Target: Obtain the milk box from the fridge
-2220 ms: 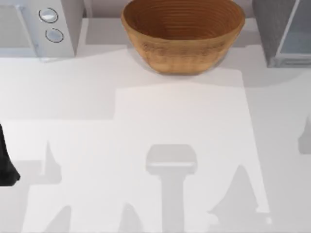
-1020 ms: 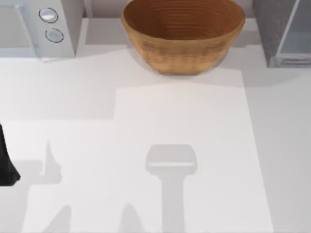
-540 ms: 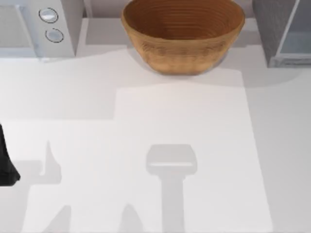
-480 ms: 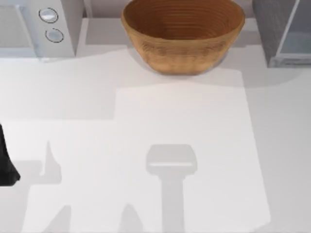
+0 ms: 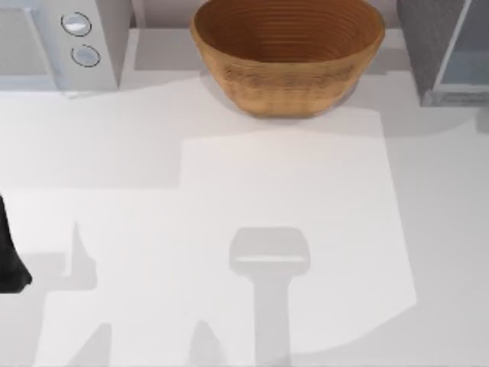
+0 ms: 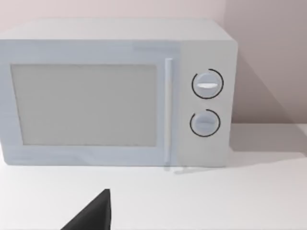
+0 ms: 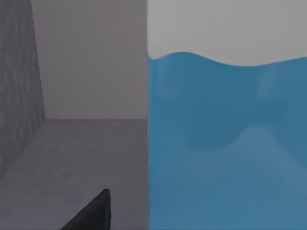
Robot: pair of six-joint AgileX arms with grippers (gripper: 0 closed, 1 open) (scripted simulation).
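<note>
The milk box (image 7: 225, 143) looms very close in the right wrist view, its sky-blue side topped by white. It stands inside the fridge (image 7: 72, 148), on the grey floor beside a speckled inner wall. A dark part of my right gripper (image 7: 91, 215) juts in just beside the carton, apart from it. From above, the fridge (image 5: 439, 53) stands at the table's back right, showing a speckled side and a pale glassy panel. My left arm (image 5: 9, 260) is parked at the table's left edge, and its gripper (image 6: 91, 215) faces the microwave.
A white microwave (image 5: 61, 42) with two round dials sits at the back left. A brown woven basket (image 5: 286, 53) stands at the back middle. The white table (image 5: 267, 176) stretches open in front of them, crossed by soft shadows.
The shadows on the table's right and lower right have shifted, and the pointed one from earlier is gone. The left arm, basket and microwave have not moved.
</note>
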